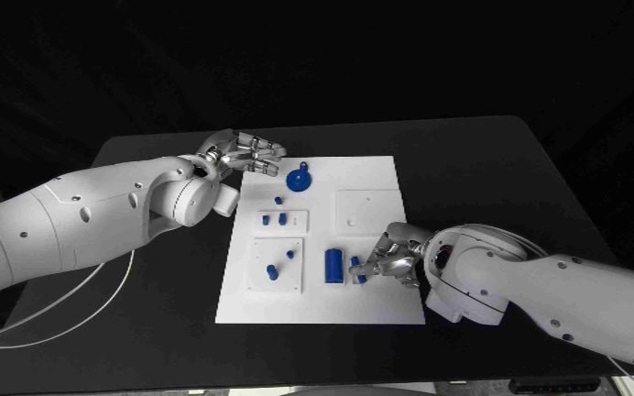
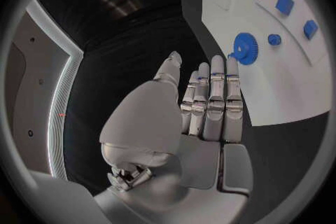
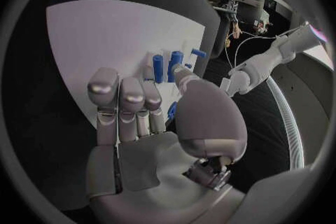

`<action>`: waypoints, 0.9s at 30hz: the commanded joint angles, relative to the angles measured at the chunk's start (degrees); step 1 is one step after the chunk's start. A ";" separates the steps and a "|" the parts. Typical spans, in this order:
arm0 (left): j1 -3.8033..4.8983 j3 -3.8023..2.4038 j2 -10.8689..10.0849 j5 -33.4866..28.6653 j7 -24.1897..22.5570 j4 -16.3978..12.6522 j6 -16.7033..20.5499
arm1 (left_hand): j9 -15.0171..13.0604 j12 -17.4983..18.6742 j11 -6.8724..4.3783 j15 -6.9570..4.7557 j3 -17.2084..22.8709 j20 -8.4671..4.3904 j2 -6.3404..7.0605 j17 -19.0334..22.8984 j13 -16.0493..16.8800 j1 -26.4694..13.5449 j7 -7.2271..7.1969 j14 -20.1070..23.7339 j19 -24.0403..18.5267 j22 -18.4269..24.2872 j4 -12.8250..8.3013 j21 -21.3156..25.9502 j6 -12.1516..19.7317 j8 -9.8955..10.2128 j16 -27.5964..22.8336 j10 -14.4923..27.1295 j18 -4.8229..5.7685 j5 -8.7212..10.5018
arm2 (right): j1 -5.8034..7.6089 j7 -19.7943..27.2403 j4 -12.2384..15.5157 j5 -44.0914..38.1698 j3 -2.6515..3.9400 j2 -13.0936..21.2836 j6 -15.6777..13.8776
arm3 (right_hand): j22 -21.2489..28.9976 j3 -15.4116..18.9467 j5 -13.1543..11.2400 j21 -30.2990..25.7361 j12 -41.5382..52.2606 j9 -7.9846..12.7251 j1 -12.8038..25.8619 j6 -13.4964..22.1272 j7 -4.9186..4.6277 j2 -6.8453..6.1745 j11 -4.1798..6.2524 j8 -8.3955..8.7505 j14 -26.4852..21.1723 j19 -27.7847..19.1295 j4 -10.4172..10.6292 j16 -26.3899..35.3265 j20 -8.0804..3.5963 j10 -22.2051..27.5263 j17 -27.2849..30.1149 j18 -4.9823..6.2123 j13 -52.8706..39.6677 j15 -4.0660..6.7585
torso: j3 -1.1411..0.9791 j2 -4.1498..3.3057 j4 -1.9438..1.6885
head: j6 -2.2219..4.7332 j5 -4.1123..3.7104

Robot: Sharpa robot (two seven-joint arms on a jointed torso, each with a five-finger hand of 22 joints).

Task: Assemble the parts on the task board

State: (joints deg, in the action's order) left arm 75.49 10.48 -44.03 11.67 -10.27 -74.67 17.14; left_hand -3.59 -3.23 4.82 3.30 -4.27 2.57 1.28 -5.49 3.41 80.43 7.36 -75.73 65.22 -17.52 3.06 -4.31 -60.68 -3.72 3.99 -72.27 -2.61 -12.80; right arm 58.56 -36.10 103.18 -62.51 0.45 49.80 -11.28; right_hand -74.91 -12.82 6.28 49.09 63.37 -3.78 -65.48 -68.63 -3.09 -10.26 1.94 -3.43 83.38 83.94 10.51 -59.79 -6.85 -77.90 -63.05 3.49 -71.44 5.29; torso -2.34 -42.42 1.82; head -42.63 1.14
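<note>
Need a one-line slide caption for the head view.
Left hand hovers at the far left corner of the task board near a blue gear; right hand works at a blue peg.

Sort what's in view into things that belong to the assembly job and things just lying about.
Job:
task board
blue gear
blue cylinder
small blue pegs
left hand, holding nothing
right hand, at a blue part near the cylinder

Lying about:
white cable
black table
</note>
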 commanded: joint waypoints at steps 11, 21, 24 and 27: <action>0.07 -0.03 0.04 0.20 -0.13 -0.10 -0.55 | -0.01 -0.16 0.00 0.30 -0.11 -0.01 -0.08 -0.07 0.09 -0.50 -0.02 0.25 0.22 0.09 0.30 -0.31 0.45 0.12 -0.01 0.31 0.49 0.13 | -0.01 0.50 0.79 -0.10 0.14 0.44 1.53 | -5.99 -0.23 1.08 0.36 -0.14 -0.08 0.17 -1.54 0.34 1.57 0.31 -0.22 0.12 3.43 -0.90 0.15 0.01 -0.54 -0.07 0.08 0.09 0.32 | 0.01 0.00 0.01 | -0.18 0.06; 0.07 -0.02 0.03 0.27 -0.09 -0.12 -0.53 | -0.01 -0.15 0.01 0.31 -0.13 -0.01 -0.13 -0.08 0.09 -0.61 -0.02 0.26 0.23 0.12 0.44 -0.32 0.44 0.11 -0.02 0.32 0.49 0.09 | -0.01 0.77 1.19 0.35 0.15 0.50 2.99 | -6.01 -0.51 1.26 0.48 -0.18 -0.08 0.85 -2.16 0.58 2.63 0.47 -0.22 0.16 3.41 -2.05 0.07 -0.03 -0.77 -0.10 -0.07 0.20 0.36 | 0.02 0.01 -0.02 | -0.23 0.00; 0.07 -0.02 0.02 0.30 -0.07 -0.11 -0.51 | -0.01 -0.15 0.01 0.31 -0.13 -0.01 -0.13 -0.08 0.09 -0.61 -0.02 0.26 0.23 0.12 0.44 -0.32 0.44 0.11 -0.02 0.32 0.49 0.09 | -0.01 0.99 1.38 0.65 0.15 0.47 3.14 | -6.02 -0.51 1.33 0.52 -0.20 -0.06 1.05 -2.29 0.65 2.90 0.50 -0.18 0.15 3.43 -2.55 0.14 -0.07 -0.84 -0.04 -0.11 0.25 0.38 | 0.01 -0.01 -0.02 | -0.25 0.00; 0.07 -0.02 0.02 0.31 -0.04 -0.11 -0.50 | -0.01 -0.15 0.01 0.31 -0.13 -0.01 -0.13 -0.08 0.09 -0.61 -0.02 0.26 0.23 0.12 0.44 -0.32 0.44 0.11 -0.02 0.32 0.49 0.09 | -0.01 0.97 1.54 0.89 0.15 0.45 3.17 | -6.00 -0.68 1.52 0.46 -0.20 -0.06 1.04 -2.34 0.67 3.20 0.54 -0.19 0.16 3.41 -3.08 0.13 -0.10 -0.85 -0.03 -0.12 0.26 0.42 | 0.01 0.00 0.00 | -0.21 -0.16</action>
State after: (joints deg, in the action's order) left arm 75.49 10.49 -44.05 11.76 -10.10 -74.68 17.14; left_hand -3.60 -3.23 4.82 3.30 -4.39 2.56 1.28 -5.47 3.40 80.43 7.36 -75.73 65.21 -17.46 3.18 -4.31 -60.68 -3.72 3.99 -72.27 -2.62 -12.80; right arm 58.58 -35.87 104.50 -62.20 0.59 50.29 -9.53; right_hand -74.90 -13.47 7.65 49.35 63.37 -3.83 -64.60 -70.47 -2.47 -7.63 2.36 -3.44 83.38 83.94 7.62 -59.79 -6.85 -78.33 -63.10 3.49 -71.24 5.28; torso -2.32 -42.42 1.81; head -42.85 1.09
